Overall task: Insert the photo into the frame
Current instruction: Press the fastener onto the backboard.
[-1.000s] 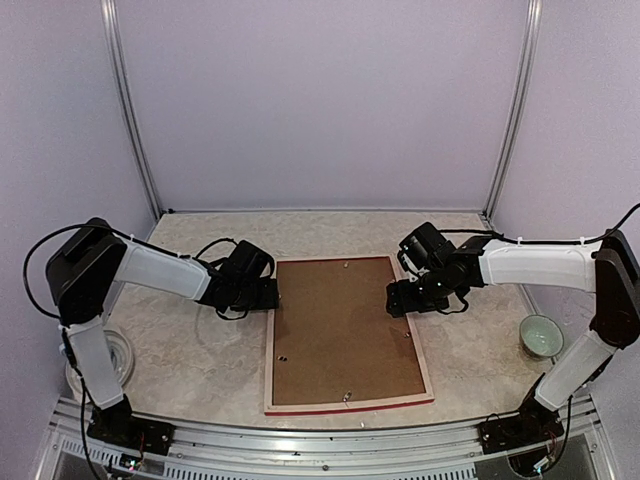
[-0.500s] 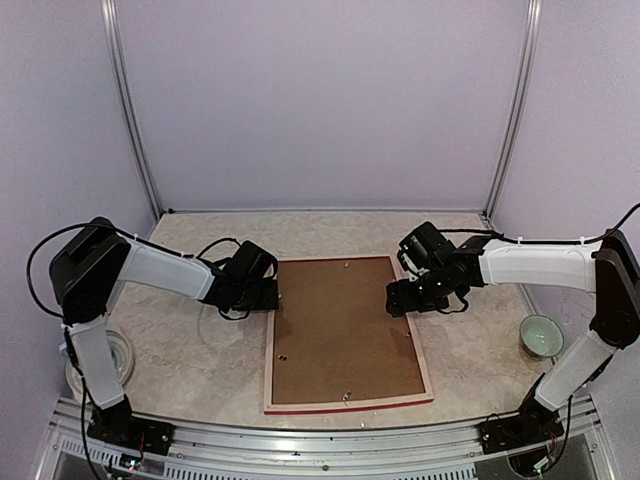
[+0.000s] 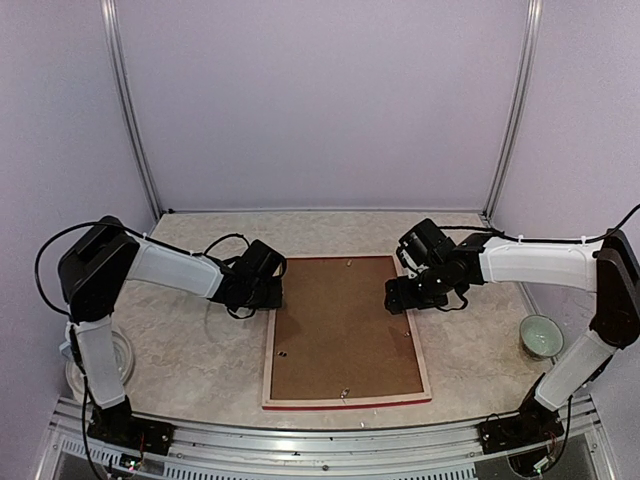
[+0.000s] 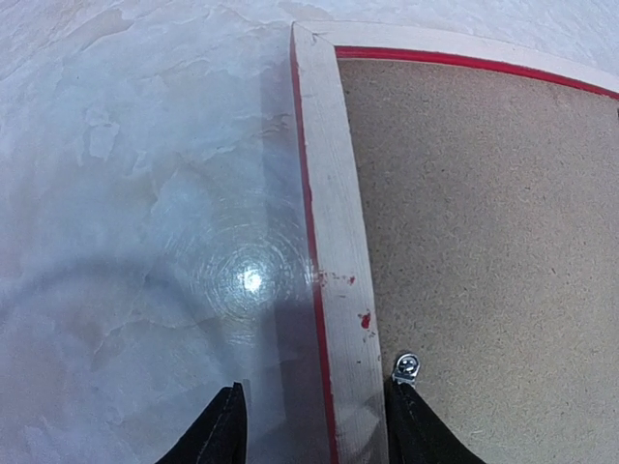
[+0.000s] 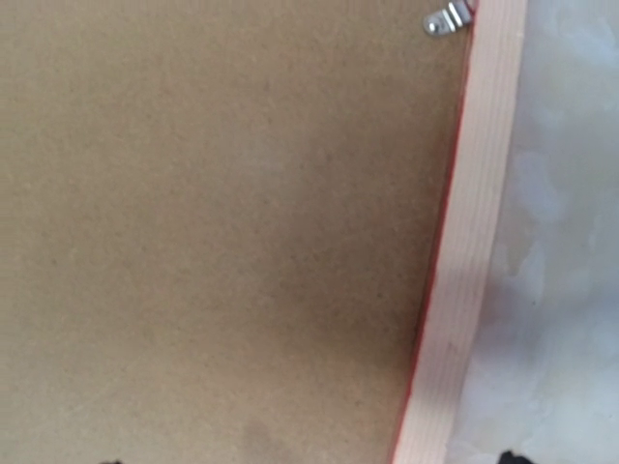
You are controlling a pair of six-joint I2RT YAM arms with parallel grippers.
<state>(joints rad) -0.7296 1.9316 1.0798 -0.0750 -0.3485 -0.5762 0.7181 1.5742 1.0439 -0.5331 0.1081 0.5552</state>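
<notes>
While the top view shows the frame lying face down on the marbled table, we get detail only from the wrist views. The left gripper is spread astride the pale wood left bar. The right gripper is likewise spread at the right bar. We also see the fibrous brown backing board and a small metal clip.

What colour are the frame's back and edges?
Brown back with pale wood bars, red edges on the frame; left wrist view shows it best.
</notes>
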